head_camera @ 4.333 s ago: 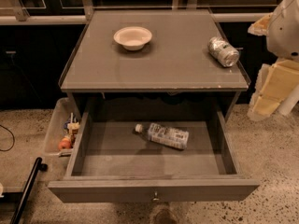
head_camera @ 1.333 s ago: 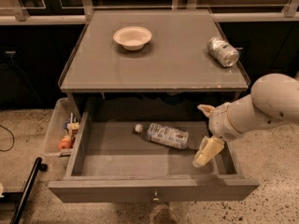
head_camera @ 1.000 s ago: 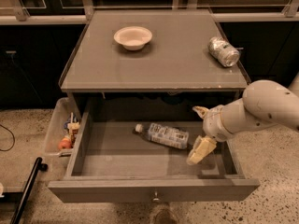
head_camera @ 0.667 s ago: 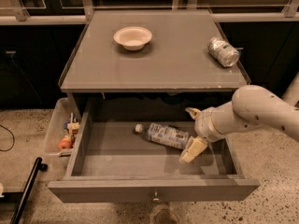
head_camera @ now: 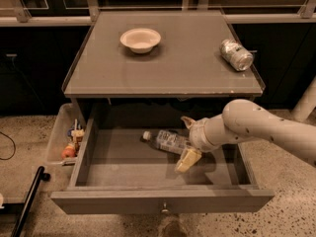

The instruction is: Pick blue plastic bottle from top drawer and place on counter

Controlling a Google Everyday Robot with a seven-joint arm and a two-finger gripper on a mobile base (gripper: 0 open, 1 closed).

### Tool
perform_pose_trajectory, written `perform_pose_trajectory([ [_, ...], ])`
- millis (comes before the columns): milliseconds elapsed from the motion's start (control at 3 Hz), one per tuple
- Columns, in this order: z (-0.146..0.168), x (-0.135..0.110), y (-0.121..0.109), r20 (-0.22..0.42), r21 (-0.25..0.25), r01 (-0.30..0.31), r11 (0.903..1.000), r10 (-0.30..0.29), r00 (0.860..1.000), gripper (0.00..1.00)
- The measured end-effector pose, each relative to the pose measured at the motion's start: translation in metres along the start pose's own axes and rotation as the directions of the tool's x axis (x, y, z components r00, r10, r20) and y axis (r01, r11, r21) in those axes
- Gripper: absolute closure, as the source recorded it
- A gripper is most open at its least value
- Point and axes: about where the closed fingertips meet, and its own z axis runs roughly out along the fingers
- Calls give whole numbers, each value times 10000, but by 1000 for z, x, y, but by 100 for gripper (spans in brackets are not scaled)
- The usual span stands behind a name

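Change: gripper (head_camera: 186, 139) has slid left across top drawer (head_camera: 123, 201), below bench (head_camera: 173, 73) front edge. Jaws apart, now straddling base end of blue plastic bottle (head_camera: 165, 141). Bottle unmoved, lying on side mid-drawer. Reach not yet done; closing next, lift to bench pending.

The counter (head_camera: 173, 78) is matt grey with a thin light edge, above a dark cabinet (head_camera: 44, 68). On it sit a cream bowl (head_camera: 140, 39) and a silver can (head_camera: 236, 55). The top drawer (head_camera: 98, 201) is the same grey. The blue plastic bottle (head_camera: 165, 140) is clear, with a white cap and pale label. The gripper (head_camera: 183, 143), inside the drawer at the bottle, has cream-yellow fingers spread apart on an off-white arm (head_camera: 256, 127). The floor (head_camera: 276, 221) is speckled tan. The pale side tray (head_camera: 57, 137) holds orange and red bits.
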Motion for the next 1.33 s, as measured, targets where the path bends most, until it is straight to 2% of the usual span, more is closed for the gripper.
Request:
perform_pose_trajectory([
  [667, 29, 2, -11, 198, 56, 73, 10000, -74, 9998, 0],
  [1333, 29, 2, -11, 202, 55, 71, 10000, -73, 9998, 43],
])
